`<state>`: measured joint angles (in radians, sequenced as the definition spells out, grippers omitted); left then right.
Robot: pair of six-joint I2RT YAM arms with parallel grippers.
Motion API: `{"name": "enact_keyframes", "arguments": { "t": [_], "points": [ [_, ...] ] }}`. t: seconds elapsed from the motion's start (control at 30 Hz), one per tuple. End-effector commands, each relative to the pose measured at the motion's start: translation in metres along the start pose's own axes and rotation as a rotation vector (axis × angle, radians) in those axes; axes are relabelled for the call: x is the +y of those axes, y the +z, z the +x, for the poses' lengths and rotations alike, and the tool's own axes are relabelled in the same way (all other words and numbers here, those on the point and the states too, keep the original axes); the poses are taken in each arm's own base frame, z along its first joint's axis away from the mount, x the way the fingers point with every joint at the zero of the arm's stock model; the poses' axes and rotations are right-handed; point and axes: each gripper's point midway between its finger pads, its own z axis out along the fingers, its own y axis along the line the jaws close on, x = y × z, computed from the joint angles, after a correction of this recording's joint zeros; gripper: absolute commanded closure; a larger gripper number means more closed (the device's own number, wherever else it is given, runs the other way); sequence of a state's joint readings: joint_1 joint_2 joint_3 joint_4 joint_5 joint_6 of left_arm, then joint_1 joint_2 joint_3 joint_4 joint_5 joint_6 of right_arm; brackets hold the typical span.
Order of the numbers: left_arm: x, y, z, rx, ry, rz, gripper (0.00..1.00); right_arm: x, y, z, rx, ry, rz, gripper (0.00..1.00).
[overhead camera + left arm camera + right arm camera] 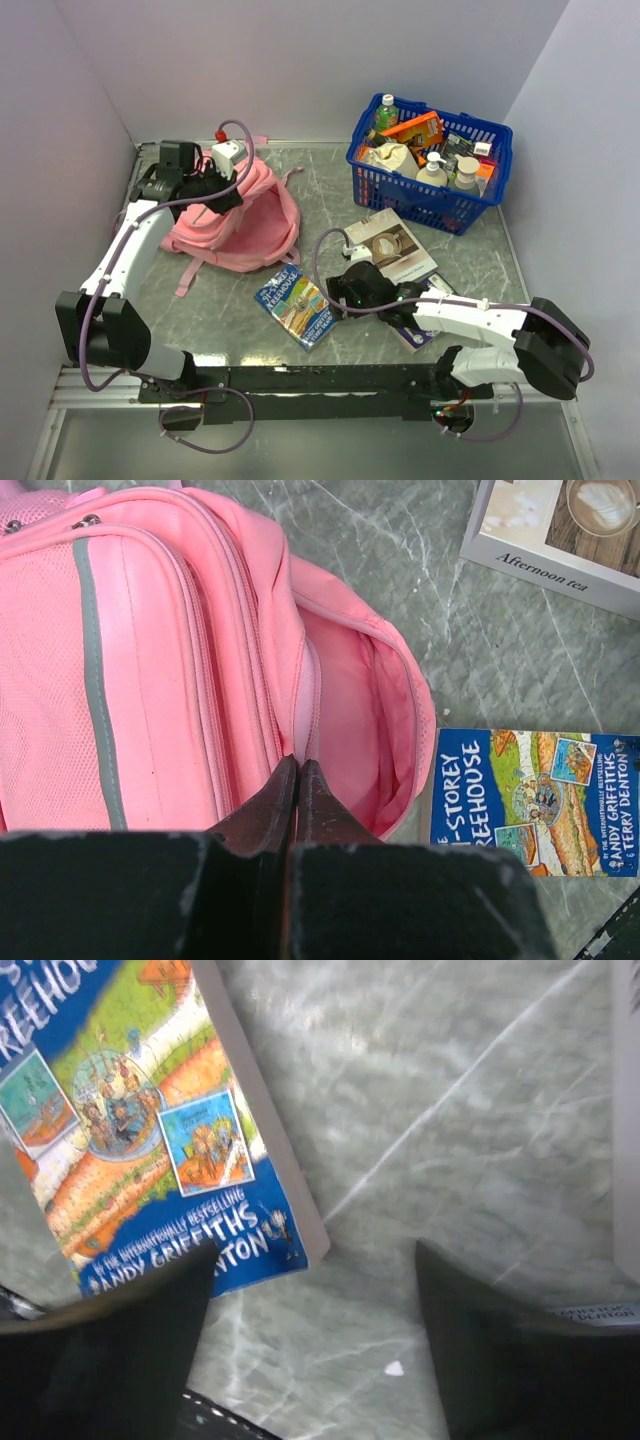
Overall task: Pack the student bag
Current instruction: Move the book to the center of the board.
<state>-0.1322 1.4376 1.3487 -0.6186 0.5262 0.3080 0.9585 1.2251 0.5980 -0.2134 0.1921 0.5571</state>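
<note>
Left fingers [265,815] are pinched shut on the rim of the student bag [260,225], which lies at the back left of the counter [220,310] with its mouth open toward the blue book [300,305]. Right fingers [500,1360] stand wide and empty over that book's corner; best to settle them across its edge before closing, so it lifts flat and slides in.

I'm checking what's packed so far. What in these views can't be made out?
Inside the student bag: left wrist view shows only lining at the mouth; its own folds hide the rest.
Whether the shut left gripper pinches fabric: its fingertips cover the contact.
The white-edged object: cut off by the right wrist view's edge.
Lower contents of the blue basket: top view, buried under upper items.
</note>
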Motion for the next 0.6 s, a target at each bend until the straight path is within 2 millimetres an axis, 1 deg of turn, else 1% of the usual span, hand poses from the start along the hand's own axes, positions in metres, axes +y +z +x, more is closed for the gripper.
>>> {"name": "enact_keyframes", "arguments": {
  "t": [0.0, 0.03, 0.07, 0.1, 0.13, 0.17, 0.2, 0.23, 0.27, 0.3, 0.33, 0.37, 0.4, 0.43, 0.57],
  "points": [
    [-0.003, -0.014, -0.041, -0.107, 0.047, 0.011, 0.99, 0.009, -0.009, -0.064, -0.156, -0.063, -0.005, 0.04],
    [-0.004, -0.014, -0.041, -0.107, 0.047, 0.012, 0.99, 0.010, -0.004, -0.071, -0.163, -0.071, -0.010, 0.02],
    [-0.004, -0.014, -0.041, -0.105, 0.049, 0.012, 0.99, 0.018, -0.005, -0.086, -0.189, -0.099, -0.032, 0.01],
    [-0.005, -0.013, -0.040, -0.102, 0.048, 0.014, 0.99, 0.026, -0.002, -0.092, -0.192, -0.119, -0.059, 0.00],
    [-0.005, -0.013, -0.039, -0.099, 0.046, 0.014, 0.99, 0.031, 0.010, -0.091, -0.172, -0.141, -0.064, 0.00],
    [-0.005, -0.013, -0.039, -0.098, 0.045, 0.014, 0.99, 0.040, 0.012, -0.105, -0.194, -0.158, -0.077, 0.00],
    [-0.004, -0.012, -0.038, -0.095, 0.048, 0.013, 0.99, 0.048, 0.016, -0.106, -0.189, -0.178, -0.095, 0.00],
    [-0.004, -0.013, -0.039, -0.096, 0.051, 0.011, 0.99, 0.062, 0.025, -0.102, -0.169, -0.208, -0.130, 0.00],
    [-0.004, -0.013, -0.038, -0.091, 0.050, 0.013, 0.99, 0.065, 0.030, -0.099, -0.154, -0.230, -0.139, 0.00],
    [-0.004, -0.012, -0.037, -0.088, 0.051, 0.012, 0.99, 0.068, 0.040, -0.089, -0.119, -0.246, -0.140, 0.00],
    [-0.004, -0.013, -0.038, -0.088, 0.053, 0.010, 0.99, 0.070, 0.044, -0.087, -0.106, -0.252, -0.143, 0.00],
    [-0.004, -0.013, -0.036, -0.082, 0.055, 0.014, 0.99, 0.069, 0.052, -0.077, -0.081, -0.248, -0.145, 0.00],
    [-0.004, -0.014, -0.037, -0.084, 0.055, 0.013, 0.99, 0.065, 0.056, -0.069, -0.065, -0.251, -0.143, 0.00],
    [-0.005, -0.014, -0.037, -0.085, 0.055, 0.016, 0.99, 0.065, 0.058, -0.068, -0.067, -0.253, -0.148, 0.00],
    [-0.006, -0.015, -0.040, -0.088, 0.058, 0.021, 0.99, 0.063, 0.073, -0.048, -0.003, -0.264, -0.152, 0.00]
  ]
}}
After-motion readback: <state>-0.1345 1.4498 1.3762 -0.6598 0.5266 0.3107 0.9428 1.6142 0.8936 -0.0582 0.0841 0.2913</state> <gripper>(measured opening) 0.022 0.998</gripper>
